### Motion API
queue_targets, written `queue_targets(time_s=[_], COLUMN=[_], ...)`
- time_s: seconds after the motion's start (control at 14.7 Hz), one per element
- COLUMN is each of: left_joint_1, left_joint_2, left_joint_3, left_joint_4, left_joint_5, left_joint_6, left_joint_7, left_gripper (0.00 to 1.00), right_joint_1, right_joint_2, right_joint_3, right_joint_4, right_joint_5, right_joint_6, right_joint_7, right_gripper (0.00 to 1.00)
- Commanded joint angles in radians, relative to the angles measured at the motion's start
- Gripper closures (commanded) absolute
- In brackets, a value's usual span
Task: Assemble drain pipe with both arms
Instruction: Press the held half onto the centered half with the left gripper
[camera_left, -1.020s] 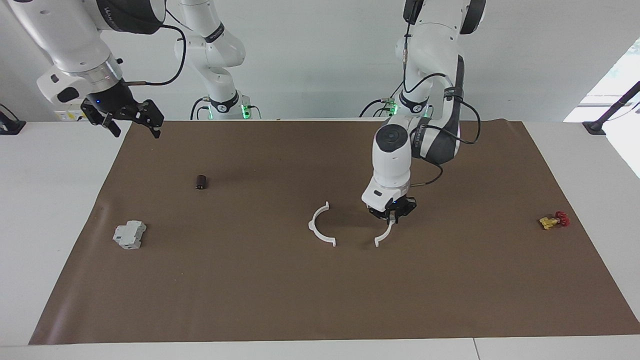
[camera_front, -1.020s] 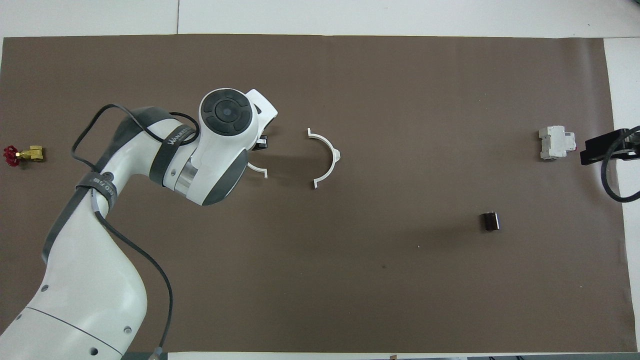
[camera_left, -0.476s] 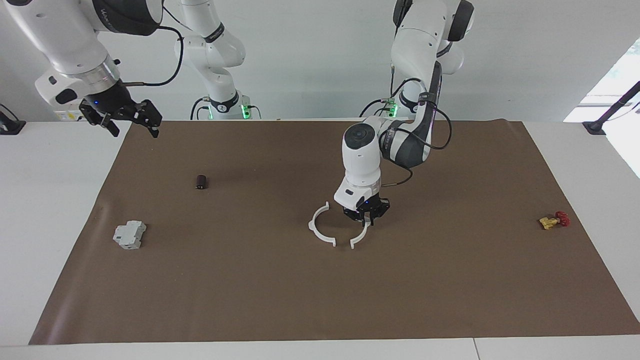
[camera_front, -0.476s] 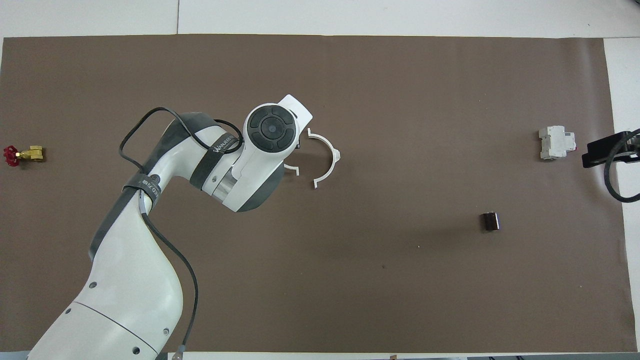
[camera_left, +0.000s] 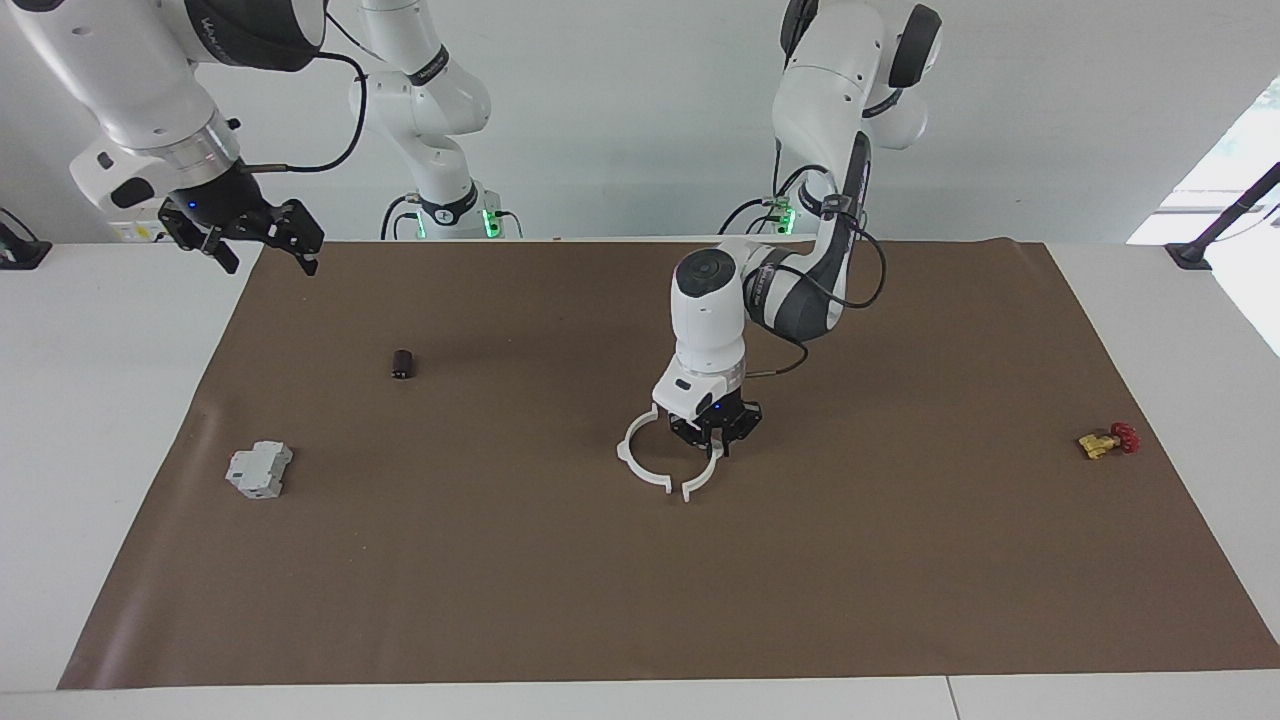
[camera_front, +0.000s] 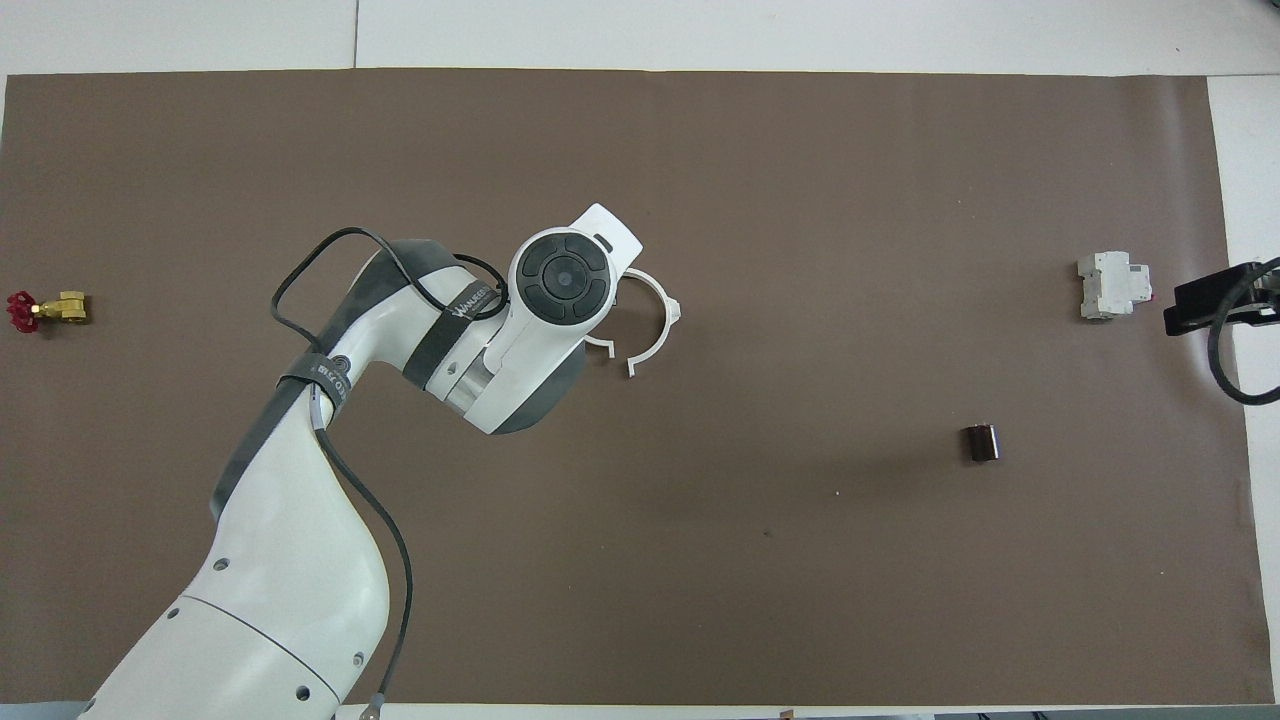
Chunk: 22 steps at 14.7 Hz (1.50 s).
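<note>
The drain pipe is two white half-circle arcs in the middle of the brown mat. One arc (camera_left: 630, 458) lies free on the mat and shows in the overhead view (camera_front: 661, 318). My left gripper (camera_left: 716, 446) is shut on the other arc (camera_left: 700, 478), held low at the mat beside the free arc on the left arm's side, with its open side facing it. A narrow gap shows between their ends farther from the robots. In the overhead view the left wrist hides the gripper and most of the held arc (camera_front: 600, 345). My right gripper (camera_left: 272, 262) waits open, raised over the mat's short edge.
A grey blocky device (camera_left: 259, 470) and a small dark cylinder (camera_left: 402, 364) lie toward the right arm's end. A yellow-and-red valve (camera_left: 1108, 440) lies toward the left arm's end. The brown mat (camera_left: 640, 600) covers most of the table.
My left gripper has carried its arc across the mat toward the free arc, closing most of the gap between them. The free arc and the right arm have not moved.
</note>
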Motion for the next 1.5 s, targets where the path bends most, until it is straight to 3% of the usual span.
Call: queue_targets(time_s=[0.0,0.88,1.09,1.43], left_joint_1=[-0.019,-0.034,-0.034,-0.042], left_joint_2=[-0.016,-0.030,-0.030,-0.032], left_joint_3=[0.011,-0.004,-0.004,-0.012], left_joint_4=[-0.046,-0.103,-0.100,-0.100], left_joint_5=[0.015,0.010,-0.062,-0.070], left_joint_6=[0.025,0.089,0.089,0.081], left_joint_7=[-0.019,-0.013,-0.013,-0.018], left_gripper=[1.00,1.00,1.00,1.00], right_joint_1=[-0.009,-0.009,-0.009,-0.009], right_joint_2=[-0.006,-0.006,-0.006,-0.006], right_joint_3=[0.007,0.007,0.007,0.007], right_joint_4=[-0.008,-0.008,-0.008,-0.008], right_joint_5=[0.004,0.004,0.005,0.005], right_joint_6=[-0.006,-0.006,-0.006,-0.006], right_joint_7=[-0.016,-0.016,-0.016,-0.016], right_gripper=[0.00,0.00,0.00,0.00])
